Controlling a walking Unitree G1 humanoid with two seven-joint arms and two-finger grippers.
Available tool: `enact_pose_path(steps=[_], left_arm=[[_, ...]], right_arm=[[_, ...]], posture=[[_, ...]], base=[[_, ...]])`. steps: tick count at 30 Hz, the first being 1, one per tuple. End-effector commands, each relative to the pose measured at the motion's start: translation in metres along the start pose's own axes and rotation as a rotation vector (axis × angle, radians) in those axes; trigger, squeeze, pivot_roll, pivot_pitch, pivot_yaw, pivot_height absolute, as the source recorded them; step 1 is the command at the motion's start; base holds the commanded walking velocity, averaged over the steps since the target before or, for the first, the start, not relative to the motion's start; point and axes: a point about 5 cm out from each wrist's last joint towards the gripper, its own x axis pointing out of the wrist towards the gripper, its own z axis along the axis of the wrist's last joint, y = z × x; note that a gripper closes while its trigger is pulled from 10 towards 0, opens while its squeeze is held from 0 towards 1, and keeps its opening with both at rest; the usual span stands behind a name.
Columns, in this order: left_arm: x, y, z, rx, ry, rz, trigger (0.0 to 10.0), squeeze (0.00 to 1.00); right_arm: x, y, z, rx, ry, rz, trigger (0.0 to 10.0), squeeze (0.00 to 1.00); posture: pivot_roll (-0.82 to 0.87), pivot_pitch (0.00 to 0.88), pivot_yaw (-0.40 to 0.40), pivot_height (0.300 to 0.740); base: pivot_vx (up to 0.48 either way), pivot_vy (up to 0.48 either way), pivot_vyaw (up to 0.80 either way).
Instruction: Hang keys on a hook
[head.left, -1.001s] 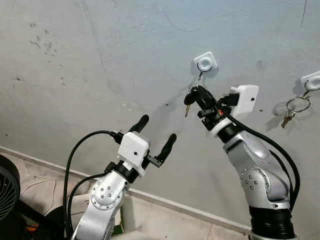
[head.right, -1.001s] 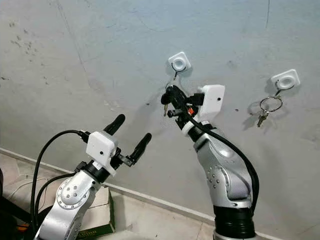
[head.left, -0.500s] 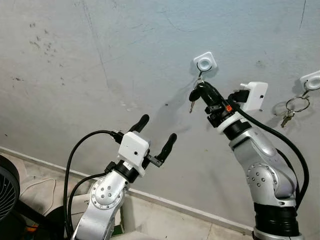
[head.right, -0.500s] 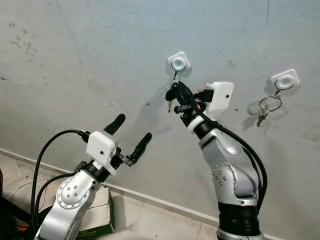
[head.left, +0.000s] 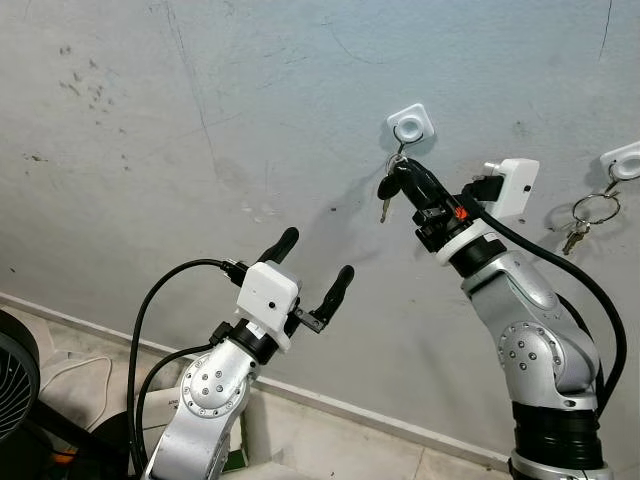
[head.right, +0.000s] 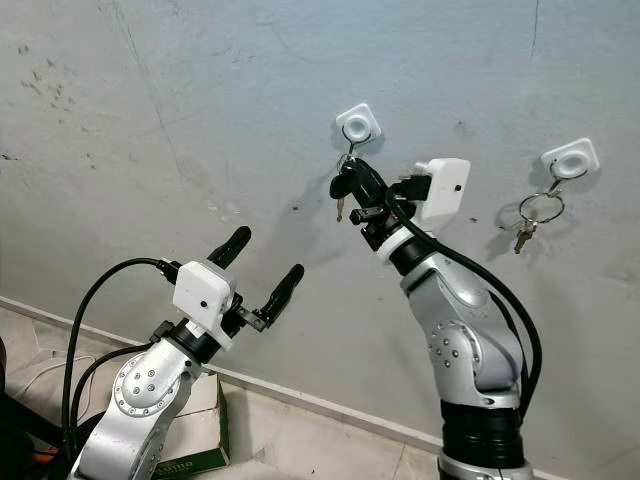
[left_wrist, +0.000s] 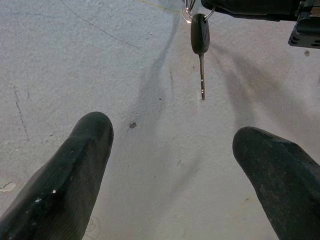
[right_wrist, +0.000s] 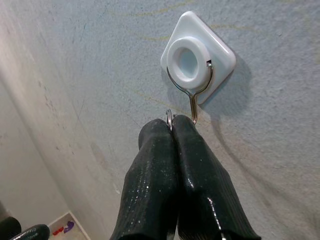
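- The right gripper (head.left: 405, 183) is raised to the grey wall (head.left: 200, 120), its two black fingers (right_wrist: 170, 165) pressed together on a metal key ring (right_wrist: 169, 119), whose loop pokes out between the fingertips.
- The ring sits just below the white hook (right_wrist: 198, 59), close beside the lower end of its wire; whether it is already on the wire cannot be told.
- A black-headed key (left_wrist: 200, 42) hangs from the ring, just left of the pinched fingers, blade pointing down against the wall.
- The left gripper (head.left: 312, 270) is held lower and to the left, well apart from the key, its fingers spread wide and holding nothing.
- Further right, a second hook (head.left: 624, 160) holds another key set (head.left: 590, 215).
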Motion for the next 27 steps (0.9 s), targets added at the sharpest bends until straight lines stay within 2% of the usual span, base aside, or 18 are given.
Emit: enact_pose_path(steps=[1, 15, 27], left_arm=[[0.001, -0.001, -0.001, 0.009, 0.003, -0.02, 10.0, 0.0], [-0.001, -0.003, -0.001, 0.005, 0.008, -0.023, 10.0, 0.0], [-0.002, -0.003, -0.002, 0.001, 0.013, -0.019, 10.0, 0.0]], right_arm=[[0.002, 0.002, 0.008, -0.006, -0.029, 0.001, 10.0, 0.0], [0.004, -0.005, 0.005, 0.002, -0.047, -0.092, 10.0, 0.0], [0.005, 0.0, -0.012, 0.026, 0.003, -0.132, 10.0, 0.0]], posture=[[0.03, 0.0, 0.053, 0.74], [0.03, 0.0, 0.054, 0.74], [0.03, 0.0, 0.049, 0.74]], base=[[0.0, 0.0, 0.0], [0.0, 0.0, 0.0], [0.0, 0.0, 0.0]])
